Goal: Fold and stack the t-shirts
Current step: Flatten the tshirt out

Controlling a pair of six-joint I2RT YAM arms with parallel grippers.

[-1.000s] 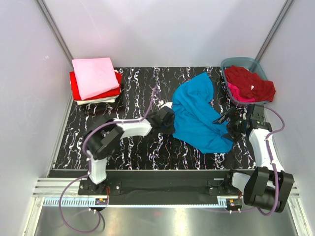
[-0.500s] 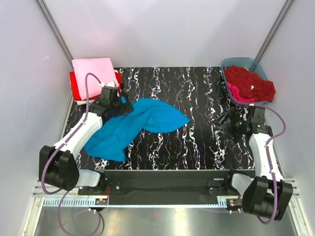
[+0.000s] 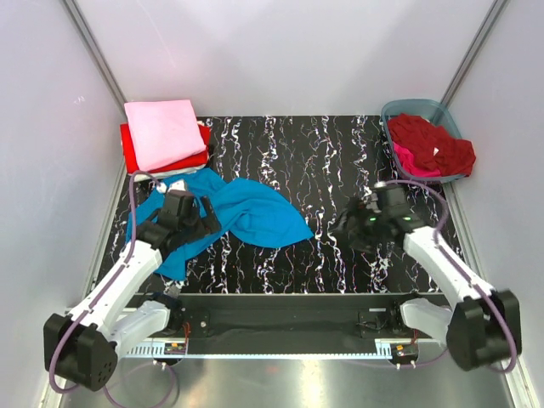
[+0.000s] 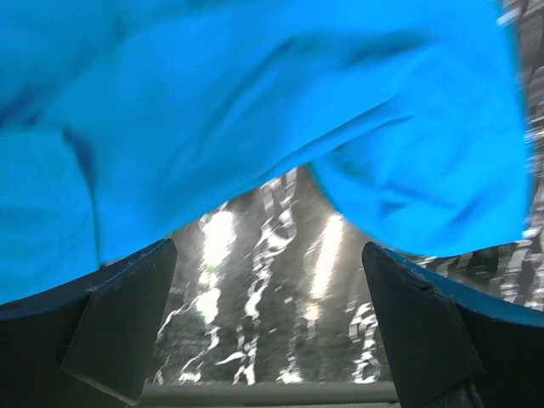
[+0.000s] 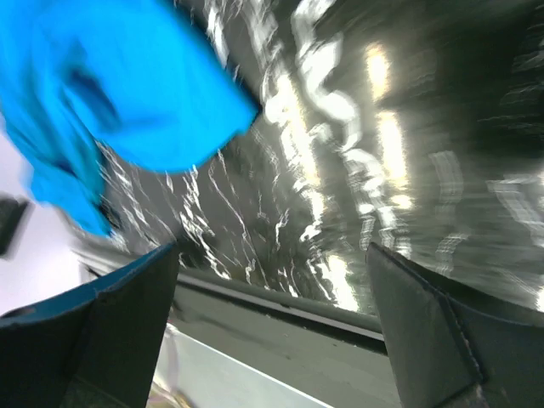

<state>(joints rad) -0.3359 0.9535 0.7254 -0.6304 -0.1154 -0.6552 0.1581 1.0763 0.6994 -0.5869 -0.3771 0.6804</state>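
The left gripper is seen with its fingers spread wide and nothing clamped between them, over the near edge of the crumpled turquoise blue t-shirt, left of centre. The right gripper is likewise parted and empty, right of centre over the black marbled table. A pale pink t-shirt is stacked on a bright red t-shirt at upper left. A dark red t-shirt is heaped in the tub at upper right.

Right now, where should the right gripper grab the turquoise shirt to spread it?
Probably its right-hand edge, approached low from the right: the turquoise shirt ends there in a flat lobe on bare table, facing the open right gripper.
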